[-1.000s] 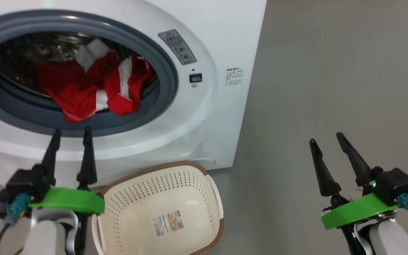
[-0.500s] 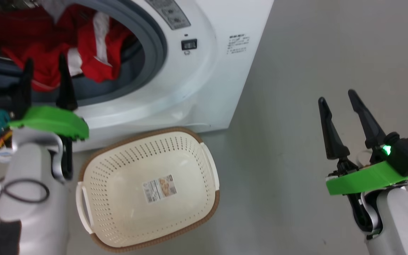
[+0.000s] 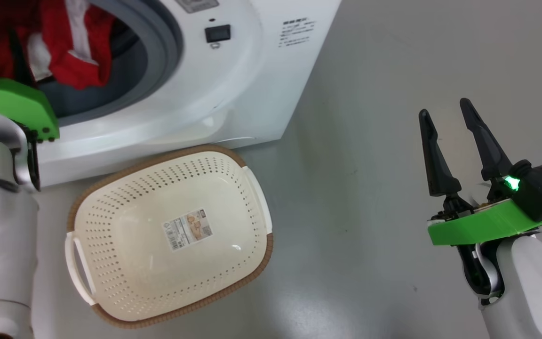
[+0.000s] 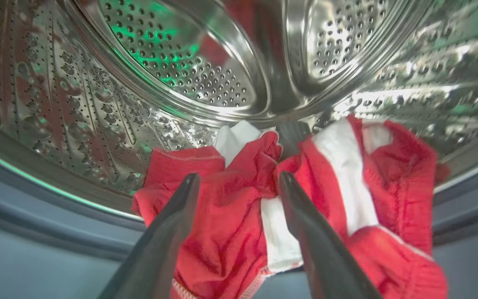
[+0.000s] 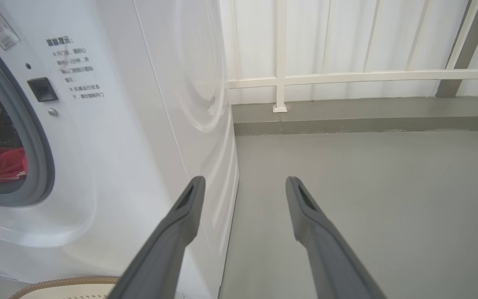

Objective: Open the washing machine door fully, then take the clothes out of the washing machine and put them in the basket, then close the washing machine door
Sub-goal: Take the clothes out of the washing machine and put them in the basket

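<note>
Clothes: we see the red and white clothes (image 4: 222, 224) heaped low at the front of the steel drum (image 4: 181, 62), with one red fold hanging onto the grey rubber ring (image 3: 155, 61) of the washing machine (image 3: 243, 94).
Left gripper: our left gripper (image 4: 239, 176) reaches into the round opening with its fingers spread apart. The tips are over the red cloth, and we cannot tell whether they touch it.
Right gripper: our right gripper (image 3: 444, 107) hangs above the bare grey floor (image 3: 370, 188), well apart from the machine, with its two fingers apart.
Basket: the cream basket (image 3: 130, 263) stands on the floor just in front of the machine, below the opening, with a paper label (image 3: 187, 230) on its bottom.
Background: in the right wrist view we see a white railing (image 5: 347, 77) beyond the machine's side.
</note>
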Tool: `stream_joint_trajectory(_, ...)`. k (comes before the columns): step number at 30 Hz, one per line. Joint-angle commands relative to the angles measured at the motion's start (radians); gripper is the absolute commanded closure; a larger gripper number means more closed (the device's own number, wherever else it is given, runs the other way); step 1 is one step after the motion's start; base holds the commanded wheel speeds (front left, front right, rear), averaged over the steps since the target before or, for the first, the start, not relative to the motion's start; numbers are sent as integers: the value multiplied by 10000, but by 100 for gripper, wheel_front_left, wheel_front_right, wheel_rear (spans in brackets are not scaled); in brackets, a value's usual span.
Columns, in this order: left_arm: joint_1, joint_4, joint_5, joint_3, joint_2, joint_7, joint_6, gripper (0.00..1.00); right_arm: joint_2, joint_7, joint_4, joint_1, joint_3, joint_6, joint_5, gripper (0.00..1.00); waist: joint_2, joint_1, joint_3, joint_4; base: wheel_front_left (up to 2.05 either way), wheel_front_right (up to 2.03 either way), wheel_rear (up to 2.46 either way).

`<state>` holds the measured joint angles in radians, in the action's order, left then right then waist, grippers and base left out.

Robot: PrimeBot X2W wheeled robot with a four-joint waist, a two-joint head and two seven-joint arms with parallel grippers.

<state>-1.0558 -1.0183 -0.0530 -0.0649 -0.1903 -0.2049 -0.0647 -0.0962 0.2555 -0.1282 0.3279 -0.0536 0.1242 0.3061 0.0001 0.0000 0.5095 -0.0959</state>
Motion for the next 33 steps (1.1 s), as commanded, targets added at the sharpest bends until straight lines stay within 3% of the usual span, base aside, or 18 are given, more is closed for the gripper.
stream_joint_trajectory(1, -220, -28, 263, 20, -581, 157, -215, 0, -18, 63, 258, 9, -271, 65, -9, 0, -1, 0, 78, -101, 0, 0, 0)
stream_joint_trajectory(6, -714, -839, 1157, 782, -1006, 972, -812, 0, 33, 63, 204, -3, -341, 65, 3, 0, -1, 0, 76, -144, 0, 0, 0)
stream_joint_trajectory(11, -996, -1347, 1657, 1270, -1231, 1524, -1075, 0, 83, 63, 180, -1, -442, 65, 75, 0, -1, 0, 76, -196, 0, 0, 0)
stream_joint_trajectory(20, -1134, -2225, 1702, 1529, -1466, 2890, -955, 0, 144, 63, 121, 35, -610, 65, 233, 0, -1, 0, 81, -317, 0, 0, 0)
stream_joint_trajectory(21, -1151, -2249, 1737, 1587, -1487, 2959, -960, 9, 149, 63, 122, 32, -617, 65, 245, 0, -1, 0, 80, -327, 0, 0, 0)
stream_joint_trajectory(22, -1154, -2281, 1732, 1609, -1500, 3054, -957, 51, 154, 63, 120, 27, -624, 65, 260, 0, -1, 0, 80, -337, 0, 0, 0)
stream_joint_trajectory(24, -1145, -2345, 1788, 1713, -1544, 3273, -953, 76, 163, 63, 119, 27, -647, 65, 293, 0, -1, 0, 88, -358, 0, 0, 0)
stream_joint_trajectory(25, -1159, -2360, 1809, 1759, -1566, 3328, -954, 100, 166, 63, 121, 33, -661, 65, 304, 0, -1, 0, 99, -370, 0, 0, 0)
stream_joint_trajectory(29, -1212, -2331, 1829, 1882, -1642, 3270, -986, 100, 171, 63, 126, 70, -671, 65, 363, 0, -1, 0, 150, -395, 0, 0, 0)
stream_joint_trajectory(33, -1145, -2014, 1419, 1608, -1611, 2441, -1044, 100, 166, 63, 91, 106, -649, 65, 378, 0, -1, 0, 158, -387, 0, 0, 0)
